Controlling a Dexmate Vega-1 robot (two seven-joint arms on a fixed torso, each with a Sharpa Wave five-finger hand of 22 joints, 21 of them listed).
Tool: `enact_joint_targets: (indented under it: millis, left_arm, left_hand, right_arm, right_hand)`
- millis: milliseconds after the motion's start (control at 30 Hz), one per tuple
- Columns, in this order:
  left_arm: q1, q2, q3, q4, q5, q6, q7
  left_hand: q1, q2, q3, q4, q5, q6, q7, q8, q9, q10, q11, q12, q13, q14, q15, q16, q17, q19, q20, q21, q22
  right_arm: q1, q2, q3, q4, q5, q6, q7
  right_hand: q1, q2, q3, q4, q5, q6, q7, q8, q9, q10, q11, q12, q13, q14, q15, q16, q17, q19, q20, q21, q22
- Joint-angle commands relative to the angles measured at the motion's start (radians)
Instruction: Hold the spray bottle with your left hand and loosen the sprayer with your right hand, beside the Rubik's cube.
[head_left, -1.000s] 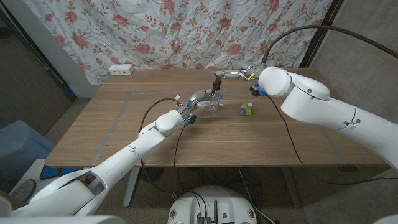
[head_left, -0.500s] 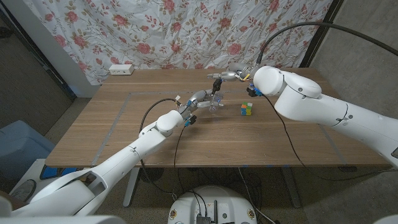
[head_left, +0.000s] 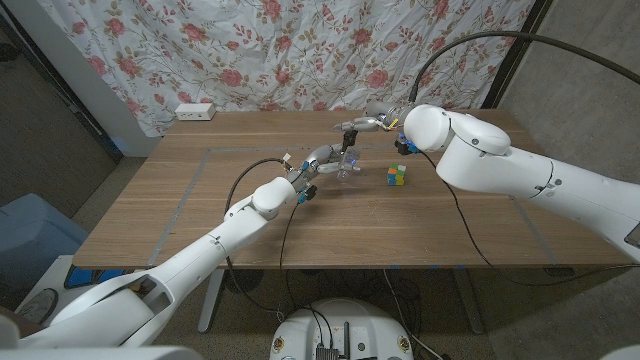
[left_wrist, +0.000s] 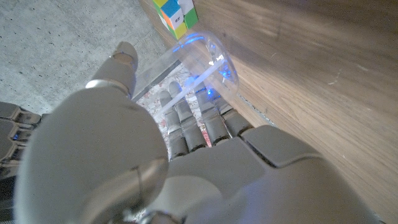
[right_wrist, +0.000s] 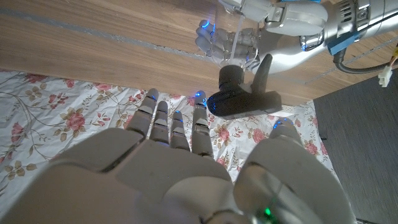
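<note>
Left hand (head_left: 322, 158) grips the clear spray bottle (head_left: 345, 166) upright above the tabletop (head_left: 200, 200) near the Rubik's cube (head_left: 398, 176), steadying it so the open, empty right hand (right_wrist: 186, 155) can take the black sprayer (right_wrist: 242, 93).

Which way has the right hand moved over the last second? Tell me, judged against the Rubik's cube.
Yes. The right hand has slid toward picture left, away from above the Rubik's cube and up to the sprayer of the spray bottle.

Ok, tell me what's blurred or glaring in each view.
Head view: evenly lit and sharp, though the spray bottle is tiny. Left wrist view: the left hand looms soft; blue glints on the clear bottle. Right wrist view: the right hand is blurred; the black sprayer is sharper.
</note>
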Motion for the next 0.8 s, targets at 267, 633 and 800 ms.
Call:
enact_joint_targets:
  millis: [267, 633, 800]
  left_arm:
    - [0.004, -0.002, 0.002, -0.004, 0.002, -0.002, 0.003]
    - [0.005, -0.004, 0.003, -0.003, 0.003, -0.005, 0.003]
    - [0.005, -0.006, 0.004, -0.002, 0.001, -0.005, 0.001]
  left_hand:
    - [-0.112, 0.133, 0.026, 0.016, -0.002, 0.013, 0.015, 0.000, 0.001, 0.019, -0.010, -0.003, 0.004, 0.004, -0.105, 0.001, 0.004, 0.007, -0.017, -0.004, 0.006]
    - [-0.115, 0.135, 0.029, 0.016, -0.002, 0.013, 0.017, -0.001, 0.001, 0.017, -0.010, -0.005, 0.005, 0.004, -0.106, 0.000, 0.004, 0.007, -0.015, -0.004, 0.006]
    - [-0.116, 0.135, 0.030, 0.016, -0.002, 0.012, 0.017, -0.001, 0.001, 0.018, -0.012, -0.006, 0.005, 0.004, -0.105, -0.001, 0.004, 0.007, -0.014, -0.004, 0.006]
  right_arm:
    - [-0.014, -0.012, 0.035, -0.015, 0.058, 0.011, -0.024]
    - [-0.063, -0.020, 0.097, -0.020, 0.107, 0.051, -0.067]
    - [-0.082, -0.021, 0.121, -0.018, 0.133, 0.068, -0.079]
  right_hand:
    - [0.159, 0.070, 0.096, -0.120, -0.028, 0.004, -0.013, 0.015, 0.001, 0.000, 0.001, 0.008, 0.000, -0.011, 0.004, 0.000, -0.013, 0.026, 0.002, 0.001, 0.002]
    - [0.247, 0.090, 0.148, -0.143, 0.005, 0.015, -0.028, 0.021, 0.001, 0.005, 0.001, 0.009, -0.001, -0.011, 0.003, 0.000, -0.018, 0.029, 0.001, 0.001, 0.001]
    - [0.282, 0.095, 0.169, -0.146, 0.023, 0.023, -0.037, 0.024, 0.002, 0.009, -0.002, 0.010, -0.001, -0.008, 0.002, 0.001, -0.020, 0.031, 0.000, 0.001, 0.001]
